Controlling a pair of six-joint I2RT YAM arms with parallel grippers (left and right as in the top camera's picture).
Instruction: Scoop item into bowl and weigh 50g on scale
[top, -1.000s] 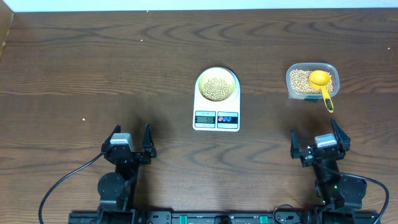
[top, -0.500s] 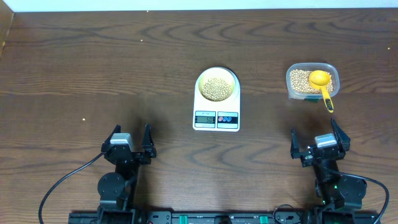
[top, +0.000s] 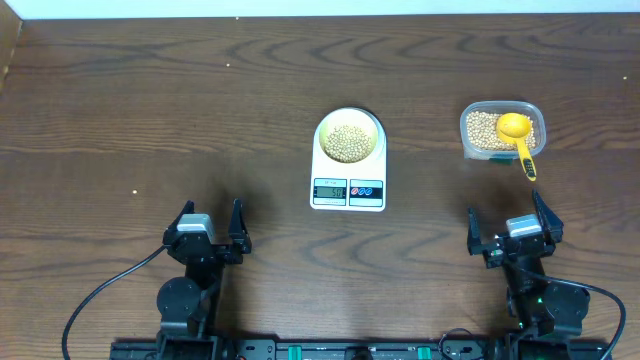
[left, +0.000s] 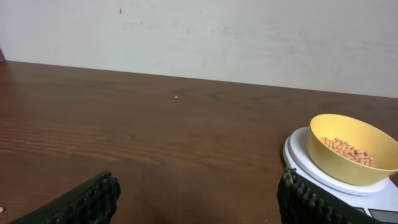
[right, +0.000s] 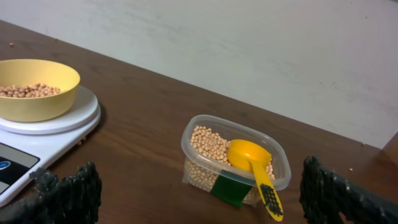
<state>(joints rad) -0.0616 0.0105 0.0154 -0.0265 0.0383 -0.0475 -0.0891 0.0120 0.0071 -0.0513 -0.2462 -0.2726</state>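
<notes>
Centrally on the dark wood-grain table (top: 150, 100) sits the flat white plastic scale (top: 347, 176), its grey display (top: 330, 190) perhaps lit but too small to read. On its round platform rests the smooth pale yellow bowl (left: 339, 158), holding a shallow layer of small round tan beans (top: 349, 142). To its right, well apart, a clear plastic tub (right: 186, 140) with rounded corners holds more beans. A glossy yellow plastic scoop (top: 513, 126) lies in it, handle over the near rim. The ribbed black left fingers (left: 87, 199) are spread wide and empty at the near edge, and the right fingers (right: 68, 190) likewise.
</notes>
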